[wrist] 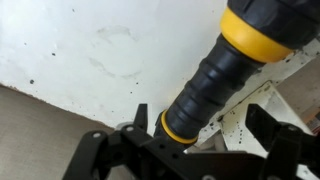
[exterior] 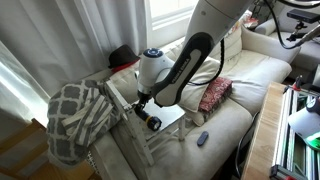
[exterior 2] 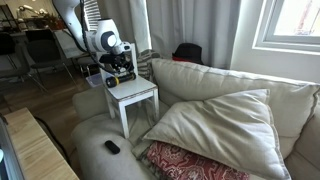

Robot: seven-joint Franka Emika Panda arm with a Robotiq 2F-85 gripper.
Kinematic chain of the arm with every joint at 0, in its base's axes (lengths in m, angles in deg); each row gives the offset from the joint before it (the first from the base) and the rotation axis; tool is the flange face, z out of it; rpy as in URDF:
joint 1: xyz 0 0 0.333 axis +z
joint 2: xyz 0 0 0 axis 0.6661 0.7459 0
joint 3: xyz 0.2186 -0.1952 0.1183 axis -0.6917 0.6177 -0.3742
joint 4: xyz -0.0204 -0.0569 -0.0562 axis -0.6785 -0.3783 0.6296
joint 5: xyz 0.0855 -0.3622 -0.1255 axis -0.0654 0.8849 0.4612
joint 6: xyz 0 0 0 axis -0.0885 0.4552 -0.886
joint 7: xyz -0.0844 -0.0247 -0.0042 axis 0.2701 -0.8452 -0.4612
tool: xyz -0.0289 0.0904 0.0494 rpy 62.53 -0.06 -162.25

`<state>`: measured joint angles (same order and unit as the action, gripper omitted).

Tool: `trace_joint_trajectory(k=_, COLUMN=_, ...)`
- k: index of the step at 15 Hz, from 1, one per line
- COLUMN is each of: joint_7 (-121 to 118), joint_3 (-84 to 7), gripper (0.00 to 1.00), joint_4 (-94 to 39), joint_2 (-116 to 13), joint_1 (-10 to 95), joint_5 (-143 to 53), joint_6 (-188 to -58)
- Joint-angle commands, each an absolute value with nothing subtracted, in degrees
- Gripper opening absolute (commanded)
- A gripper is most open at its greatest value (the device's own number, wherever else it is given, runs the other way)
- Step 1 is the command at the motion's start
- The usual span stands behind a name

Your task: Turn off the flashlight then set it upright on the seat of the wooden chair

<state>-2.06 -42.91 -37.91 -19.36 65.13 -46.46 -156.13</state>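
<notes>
The flashlight (wrist: 215, 75), with a black ribbed grip, yellow rings and a black body, lies tilted on the pale seat of the wooden chair (wrist: 90, 50). In the wrist view my gripper (wrist: 203, 125) is open around its black grip: the left finger is close against it and the right finger stands apart. In an exterior view the gripper (exterior: 143, 101) hangs just over the chair seat (exterior: 168, 118), with the flashlight's black end (exterior: 152, 123) poking out below. In an exterior view the gripper (exterior 2: 120, 72) hangs over the chair seat (exterior 2: 138, 93) and the flashlight shows beneath it.
The chair stands on a big cream sofa (exterior 2: 200, 85). A small dark remote (exterior: 202, 138) lies on the sofa seat, also shown in an exterior view (exterior 2: 112, 147). A patterned blanket (exterior: 75, 115) hangs beside the chair. A red cushion (exterior: 215, 95) and a cream pillow (exterior 2: 220, 120) lie on the sofa.
</notes>
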Motion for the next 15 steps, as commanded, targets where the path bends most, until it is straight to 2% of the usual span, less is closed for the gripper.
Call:
trace_joint_trajectory(k=1, joint_7=-7.48, joint_3=-41.26, gripper=1.00, joint_4=-32.77, joint_2=-15.17, joint_1=67.32, joint_5=-46.48, joint_6=-152.75)
trace_joint_trajectory(k=11, joint_7=-9.62, joint_3=-42.39, gripper=1.00, joint_4=-26.56, joint_2=-8.88, joint_1=64.98, joint_5=-47.46, joint_6=-159.09)
trace_joint_trajectory(k=12, joint_7=-9.41, joint_3=-42.46, gripper=0.98, joint_4=-26.30, joint_2=-8.55, joint_1=64.87, joint_5=-47.46, joint_6=-159.60)
trace_joint_trajectory(k=15, joint_7=-7.75, joint_3=-44.24, gripper=0.76, joint_4=-25.77, joint_2=-7.55, joint_1=63.36, joint_5=-47.49, joint_6=-160.85)
